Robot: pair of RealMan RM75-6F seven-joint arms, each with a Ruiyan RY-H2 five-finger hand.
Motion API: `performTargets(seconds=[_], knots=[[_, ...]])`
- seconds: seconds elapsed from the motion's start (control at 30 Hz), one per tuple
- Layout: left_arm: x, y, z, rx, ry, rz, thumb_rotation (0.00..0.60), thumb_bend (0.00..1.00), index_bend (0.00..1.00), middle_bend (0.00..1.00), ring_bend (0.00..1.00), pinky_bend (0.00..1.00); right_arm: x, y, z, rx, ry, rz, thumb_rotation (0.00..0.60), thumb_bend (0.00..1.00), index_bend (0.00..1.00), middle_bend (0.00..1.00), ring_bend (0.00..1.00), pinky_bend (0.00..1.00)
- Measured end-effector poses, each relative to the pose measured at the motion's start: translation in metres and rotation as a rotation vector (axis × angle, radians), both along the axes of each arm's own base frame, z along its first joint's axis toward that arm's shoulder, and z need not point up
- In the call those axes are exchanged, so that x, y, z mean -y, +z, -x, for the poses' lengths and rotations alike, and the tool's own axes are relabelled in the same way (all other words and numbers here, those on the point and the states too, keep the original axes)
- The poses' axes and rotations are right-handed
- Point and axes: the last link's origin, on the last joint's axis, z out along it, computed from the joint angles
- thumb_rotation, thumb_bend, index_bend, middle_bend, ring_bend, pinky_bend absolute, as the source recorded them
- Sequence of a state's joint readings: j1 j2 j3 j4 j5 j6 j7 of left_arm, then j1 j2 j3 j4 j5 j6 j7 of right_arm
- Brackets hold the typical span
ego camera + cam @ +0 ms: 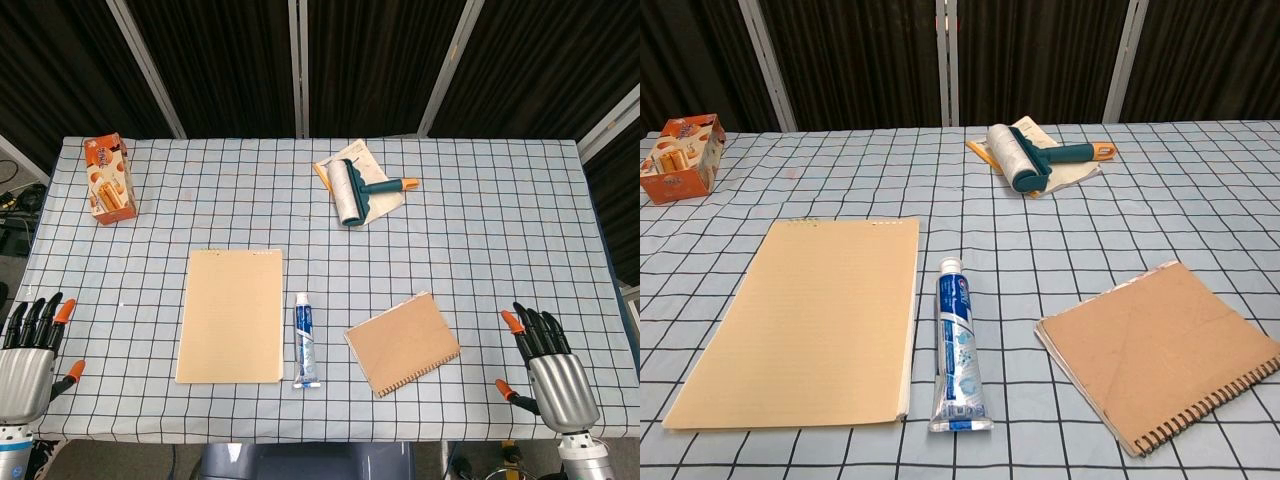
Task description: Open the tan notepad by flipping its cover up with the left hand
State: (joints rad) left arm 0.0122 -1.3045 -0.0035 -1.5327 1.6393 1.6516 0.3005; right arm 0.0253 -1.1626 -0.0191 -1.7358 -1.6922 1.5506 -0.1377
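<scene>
So far we judge nothing done: the tan notepad (230, 316) lies closed on the table (480, 230), our left hand (28, 352) well apart from it, fingers spread and holding nothing.

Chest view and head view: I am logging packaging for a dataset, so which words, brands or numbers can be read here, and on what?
White and blue toothpaste tube: printing along its length, too blurred to read.
Orange cardboard snack box: pictures and marks, no legible words.
Tan notepad, brown spiral notebook, teal lint roller: no text visible.
So nothing can be quoted.
</scene>
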Motion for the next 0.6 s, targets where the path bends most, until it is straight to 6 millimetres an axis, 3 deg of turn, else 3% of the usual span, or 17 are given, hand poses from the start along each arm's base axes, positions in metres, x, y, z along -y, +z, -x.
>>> performTargets(seconds=[0.6], knots=[[0.0022,-0.0028,0.0009,0.0,0.001,0.039,0.6,0.22,0.0,0.0,0.0,0.0,0.0009,-0.0013,-0.0024,0.004,0.004,-0.004,0.6,0.08,0.03,0.0,0.0,0.0]])
